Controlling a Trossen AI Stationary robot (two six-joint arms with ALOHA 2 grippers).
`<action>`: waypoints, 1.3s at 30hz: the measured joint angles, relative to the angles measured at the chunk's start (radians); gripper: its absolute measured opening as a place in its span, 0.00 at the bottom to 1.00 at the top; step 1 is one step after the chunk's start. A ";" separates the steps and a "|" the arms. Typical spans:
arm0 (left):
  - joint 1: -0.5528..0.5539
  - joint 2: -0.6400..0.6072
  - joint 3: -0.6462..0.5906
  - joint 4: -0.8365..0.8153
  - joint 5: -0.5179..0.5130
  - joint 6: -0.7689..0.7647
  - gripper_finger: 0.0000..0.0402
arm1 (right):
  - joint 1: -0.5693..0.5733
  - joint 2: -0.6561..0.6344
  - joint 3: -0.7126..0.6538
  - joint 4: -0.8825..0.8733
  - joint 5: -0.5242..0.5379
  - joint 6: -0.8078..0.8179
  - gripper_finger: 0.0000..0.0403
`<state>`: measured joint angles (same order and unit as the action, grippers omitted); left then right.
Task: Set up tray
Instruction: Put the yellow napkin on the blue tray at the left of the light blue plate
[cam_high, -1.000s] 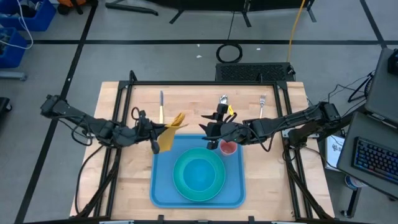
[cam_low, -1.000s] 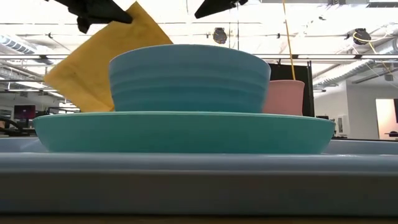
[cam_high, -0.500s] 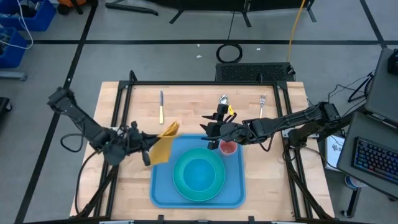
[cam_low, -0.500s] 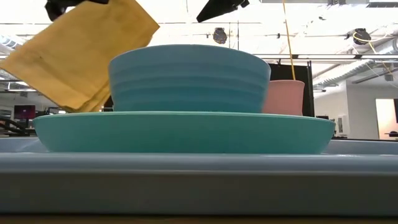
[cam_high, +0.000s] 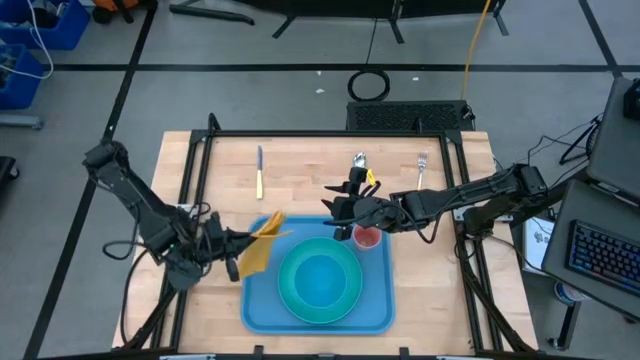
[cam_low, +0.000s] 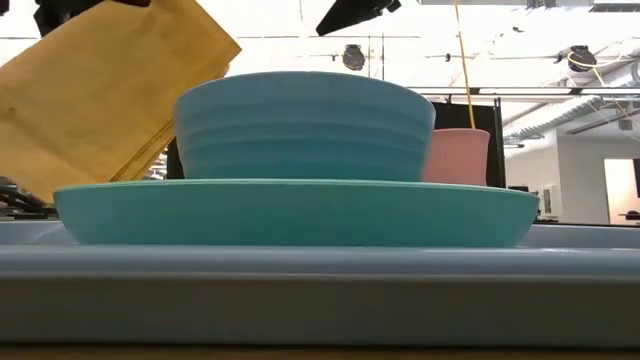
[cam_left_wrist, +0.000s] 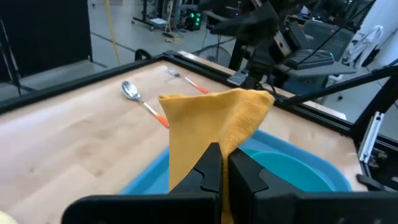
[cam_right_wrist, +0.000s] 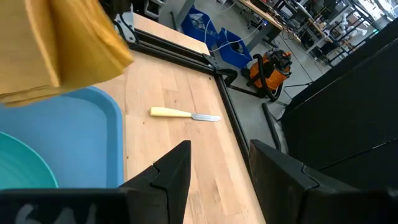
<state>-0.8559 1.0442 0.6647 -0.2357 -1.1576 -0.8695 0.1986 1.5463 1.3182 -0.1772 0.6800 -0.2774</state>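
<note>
Two arms reach over the table: the left gripper (cam_high: 238, 262) pinches a yellow napkin (cam_high: 259, 245) above the left edge of the tray (cam_high: 256, 305), which lies at the table's front middle. The right gripper (cam_high: 336, 215), fingers spread, hovers near the pink cup (cam_high: 367, 238).

High view: straight down, far above whole tabletop (cam_high: 200, 180). Low view: tabletop level, right against tray (cam_low: 320, 290) rim. Wrist views: close, forward. All share tray, napkin (cam_high: 260, 243).
</note>
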 joint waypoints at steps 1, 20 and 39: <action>-0.006 0.014 0.000 0.000 -0.001 -0.022 0.01 | 0.000 0.000 0.000 0.000 0.000 -0.002 0.37; -0.154 0.185 0.000 0.089 -0.141 -0.353 0.01 | 0.000 0.000 0.000 0.032 -0.001 -0.049 0.37; -0.229 0.334 0.000 0.417 -0.223 -0.326 0.01 | 0.000 0.000 0.000 0.038 -0.004 -0.068 0.37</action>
<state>-1.0851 1.3781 0.6647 0.1812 -1.3809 -1.1951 0.1982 1.5463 1.3182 -0.1390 0.6762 -0.3454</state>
